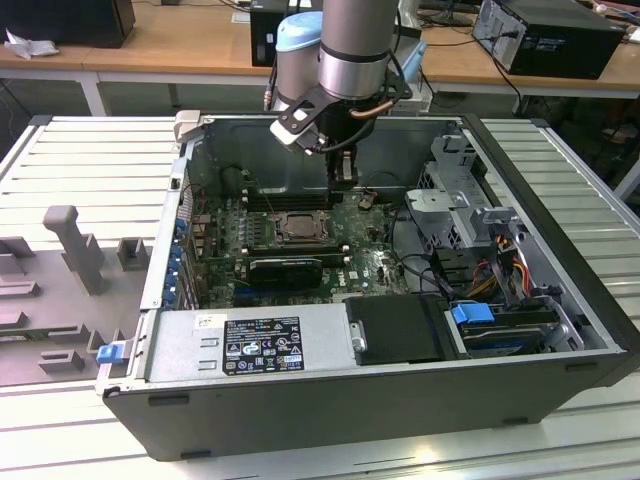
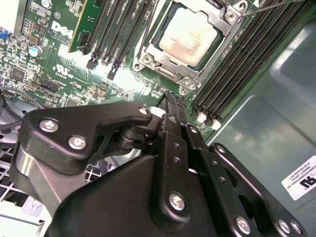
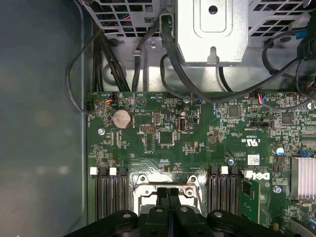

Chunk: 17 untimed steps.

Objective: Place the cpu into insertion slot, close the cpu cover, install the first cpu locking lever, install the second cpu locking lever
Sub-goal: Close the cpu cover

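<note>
- The gripper (image 1: 343,172) hangs on the arm inside the open computer case (image 1: 560,250). It sits low over the green motherboard (image 3: 197,138), towards the far wall.
- Its two black fingers (image 2: 173,113) are clenched flat against each other with nothing between them; in the first wrist view only a thin seam separates them.
- The cpu (image 2: 187,35), with its pale silvery top, lies flat in the insertion slot (image 3: 193,181) near the middle of the board.
- The cpu cover (image 2: 174,69) is down: its metal frame lies around the chip, which shows through its window.
- In the exterior view the fingertips are just beyond the socket and slightly to the exterior view's right of it. Both wrist views put them close to the socket's edge, though I cannot tell whether they touch it.
- A thin metal lever (image 2: 276,5) runs past one corner of the socket; whether it is hooked down I cannot tell.
- Long black memory slots (image 2: 237,64) flank the socket on both sides.
- A silvery power supply (image 1: 250,345) with a label fills the case's near side, at the exterior view's left.
</note>
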{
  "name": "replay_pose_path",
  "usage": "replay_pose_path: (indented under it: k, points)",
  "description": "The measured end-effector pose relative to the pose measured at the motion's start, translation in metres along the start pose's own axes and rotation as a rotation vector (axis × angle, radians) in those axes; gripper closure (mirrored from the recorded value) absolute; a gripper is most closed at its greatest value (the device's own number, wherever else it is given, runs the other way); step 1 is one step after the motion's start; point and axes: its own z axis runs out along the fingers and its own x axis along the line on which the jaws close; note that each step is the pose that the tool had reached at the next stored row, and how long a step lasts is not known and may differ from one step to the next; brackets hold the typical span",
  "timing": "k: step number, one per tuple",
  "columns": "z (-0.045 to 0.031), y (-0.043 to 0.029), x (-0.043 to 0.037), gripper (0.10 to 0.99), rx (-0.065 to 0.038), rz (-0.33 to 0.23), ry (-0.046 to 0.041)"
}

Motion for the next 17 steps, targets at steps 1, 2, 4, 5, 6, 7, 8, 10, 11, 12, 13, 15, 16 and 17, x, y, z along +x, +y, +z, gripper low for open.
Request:
replay_pose_path:
  k: [1, 2, 4, 5, 6, 7, 8, 10, 11, 12, 13, 15, 16, 17]
  points:
    - [0.0, -0.0002, 0.0, 0.98, 0.0, 0.0, -0.0001]
    - [0.0, -0.0005, 0.0, 0.98, 0.0, 0.0, 0.0]
    - [0.0, -0.0015, 0.0, 0.98, 0.0, 0.0, 0.0001]
    - [0.0, -0.0023, 0.0, 0.98, 0.0, 0.0, 0.0]
    - [0.0, -0.003, 0.0, 0.98, 0.0, 0.0, 0.0]
    - [0.0, -0.0038, 0.0, 0.98, 0.0, 0.0, 0.0001]
    - [0.0, -0.0047, -0.0001, 0.98, 0.0, 0.0, 0.0001]
    - [0.0, -0.0065, -0.0001, 0.98, 0.0, 0.0, 0.0]
    - [0.0, -0.0072, -0.0001, 0.98, 0.0, 0.0, 0.0001]
    - [0.0, -0.0094, -0.0001, 0.98, 0.0, 0.0, 0.0003]
    - [0.0, -0.0107, -0.0001, 0.98, 0.0, 0.0, 0.0004]
    - [0.0, -0.0144, -0.0001, 0.98, 0.0, 0.0, 0.0004]
    - [0.0001, -0.0157, -0.0001, 0.98, 0.0, 0.0, 0.0005]
    - [0.0017, -0.0178, -0.0002, 0.98, 0.0, 0.0, 0.0006]
